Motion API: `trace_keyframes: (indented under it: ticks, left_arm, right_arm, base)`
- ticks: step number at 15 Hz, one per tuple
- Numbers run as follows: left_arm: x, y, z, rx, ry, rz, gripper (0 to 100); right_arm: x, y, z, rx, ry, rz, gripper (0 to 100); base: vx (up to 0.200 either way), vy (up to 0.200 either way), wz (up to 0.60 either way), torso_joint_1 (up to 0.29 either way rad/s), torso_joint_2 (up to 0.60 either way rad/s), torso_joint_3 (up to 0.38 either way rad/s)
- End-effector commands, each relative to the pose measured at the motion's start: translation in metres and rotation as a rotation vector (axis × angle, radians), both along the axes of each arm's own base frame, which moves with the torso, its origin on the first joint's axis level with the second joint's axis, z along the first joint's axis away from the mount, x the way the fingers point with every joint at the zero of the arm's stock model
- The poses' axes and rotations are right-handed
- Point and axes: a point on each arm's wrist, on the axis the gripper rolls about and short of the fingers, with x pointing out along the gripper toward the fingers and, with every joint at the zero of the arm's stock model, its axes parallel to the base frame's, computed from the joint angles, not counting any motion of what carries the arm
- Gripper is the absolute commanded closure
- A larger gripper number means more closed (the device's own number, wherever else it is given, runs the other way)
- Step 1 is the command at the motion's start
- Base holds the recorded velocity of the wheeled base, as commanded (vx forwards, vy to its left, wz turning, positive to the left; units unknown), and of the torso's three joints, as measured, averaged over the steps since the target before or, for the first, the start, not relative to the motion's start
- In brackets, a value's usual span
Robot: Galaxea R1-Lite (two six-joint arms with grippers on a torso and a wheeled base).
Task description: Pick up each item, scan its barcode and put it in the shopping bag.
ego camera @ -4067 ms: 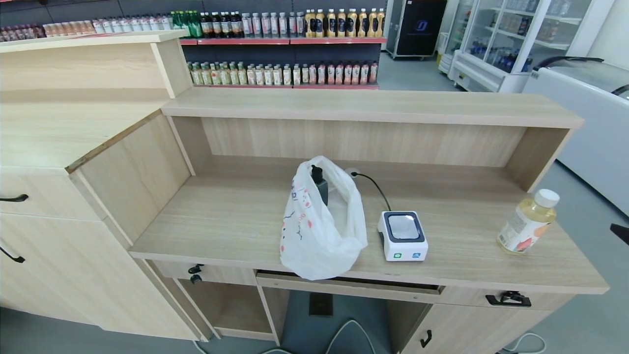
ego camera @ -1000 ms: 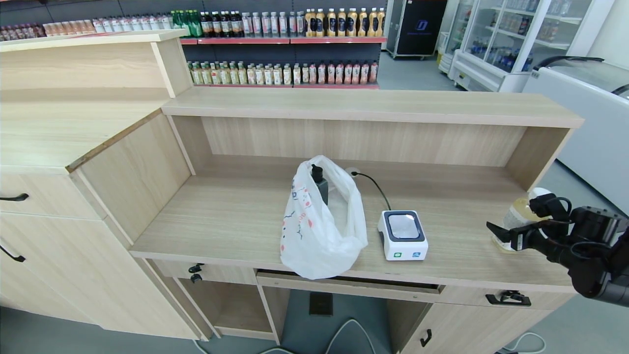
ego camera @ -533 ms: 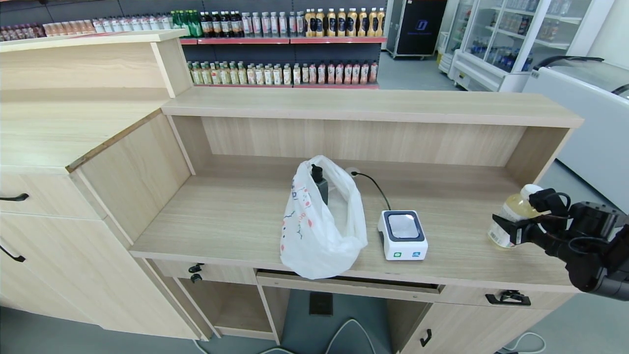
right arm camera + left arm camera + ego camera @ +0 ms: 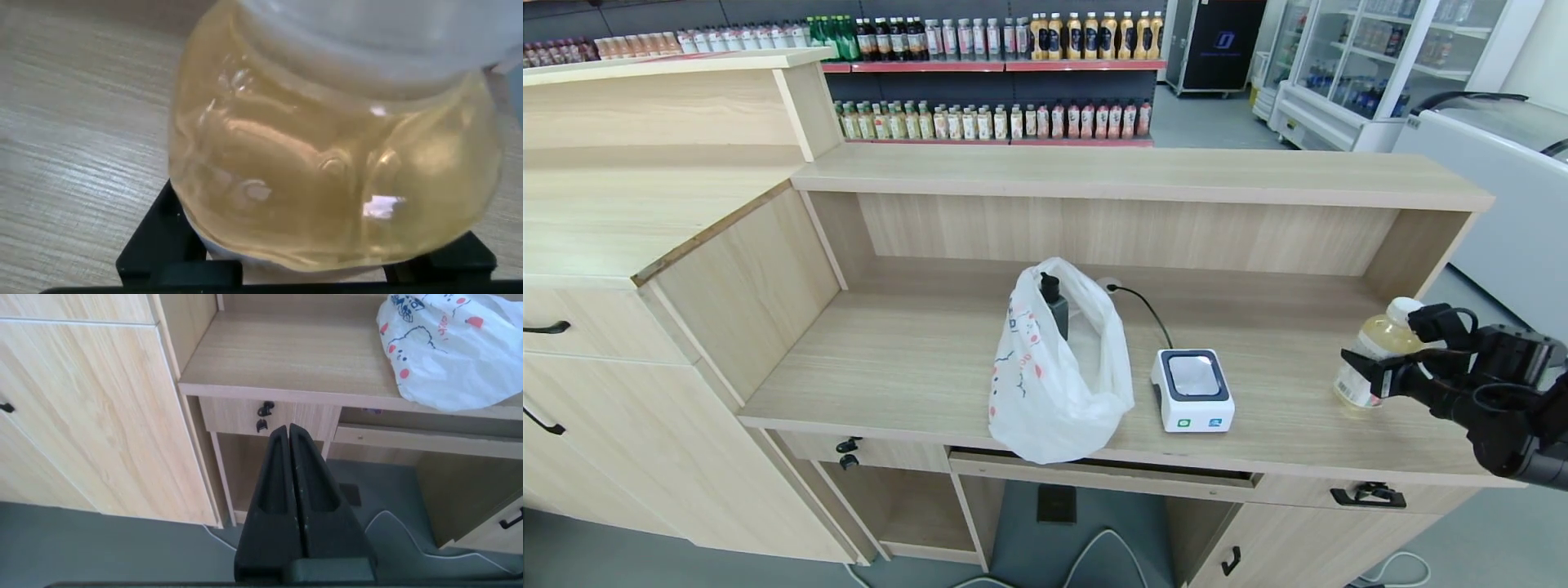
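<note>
At the right edge of the head view the right gripper (image 4: pixel 1388 349) is closed around the bottle (image 4: pixel 1370 359) of yellow liquid, which leans, white cap toward the upper right, over the counter (image 4: pixel 915 359); whether its base touches the wood I cannot tell. Well left of it sits the white scanner (image 4: pixel 1192 390), its black cable (image 4: pixel 1147 314) running back. Just left again the shopping bag (image 4: pixel 1058 376) stands open at frame centre, a dark bottle (image 4: pixel 1055 306) inside. The right wrist view shows the liquid close up between dark fingers (image 4: pixel 163 245). The left wrist view shows the left gripper (image 4: pixel 291 469) pressed shut and empty, below the counter's front edge.
</note>
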Motion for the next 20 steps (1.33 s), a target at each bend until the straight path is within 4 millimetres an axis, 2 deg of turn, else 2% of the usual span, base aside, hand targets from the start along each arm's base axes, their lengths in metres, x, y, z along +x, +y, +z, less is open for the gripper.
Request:
trace_keyframes:
  ticks: [1, 3, 5, 6, 8, 10, 15, 17, 20]
  left_arm:
    - [0.0, 0.0, 0.0, 0.001, 0.0, 0.0, 100]
    - [0.0, 0.0, 0.0, 0.001, 0.0, 0.0, 100]
    - [0.0, 0.0, 0.0, 0.001, 0.0, 0.0, 100]
    - [0.0, 0.0, 0.0, -0.001, 0.0, 0.0, 100]
    - [0.0, 0.0, 0.0, 0.001, 0.0, 0.0, 100]
    - [0.0, 0.0, 0.0, -0.001, 0.0, 0.0, 100]
    - [0.0, 0.0, 0.0, 0.001, 0.0, 0.0, 100]
    - [0.0, 0.0, 0.0, -0.001, 0.0, 0.0, 100]
    - [0.0, 0.0, 0.0, 0.001, 0.0, 0.0, 100]
  right_arm:
    - [-0.024, 0.018, 0.082, 0.131, -0.058, 0.018, 100]
    - [-0.061, 0.036, 0.138, 0.303, -0.017, 0.124, 100]
    - [-0.097, 0.052, 0.176, 0.433, 0.034, 0.254, 100]
    - [-0.11, 0.061, 0.188, 0.464, 0.043, 0.333, 100]
    - [-0.125, 0.083, 0.199, 0.485, 0.059, 0.464, 100]
    - [-0.131, 0.109, 0.202, 0.484, 0.073, 0.563, 100]
    - [-0.147, 0.173, 0.199, 0.507, 0.137, 0.719, 100]
    - [-0.159, 0.192, 0.209, 0.584, 0.168, 0.78, 100]
    - [-0.177, 0.212, 0.223, 0.639, 0.19, 0.893, 100]
  base:
    - [0.0, 0.0, 0.0, 0.0, 0.0, 0.0]
    - [0.0, 0.0, 0.0, 0.0, 0.0, 0.0]
    - [0.0, 0.0, 0.0, 0.0, 0.0, 0.0]
    - [0.0, 0.0, 0.0, 0.0, 0.0, 0.0]
    - [0.0, 0.0, 0.0, 0.0, 0.0, 0.0]
    - [0.0, 0.0, 0.0, 0.0, 0.0, 0.0]
    - [0.0, 0.0, 0.0, 0.0, 0.0, 0.0]
    - [0.0, 0.0, 0.0, 0.0, 0.0, 0.0]
    - [0.0, 0.0, 0.0, 0.0, 0.0, 0.0]
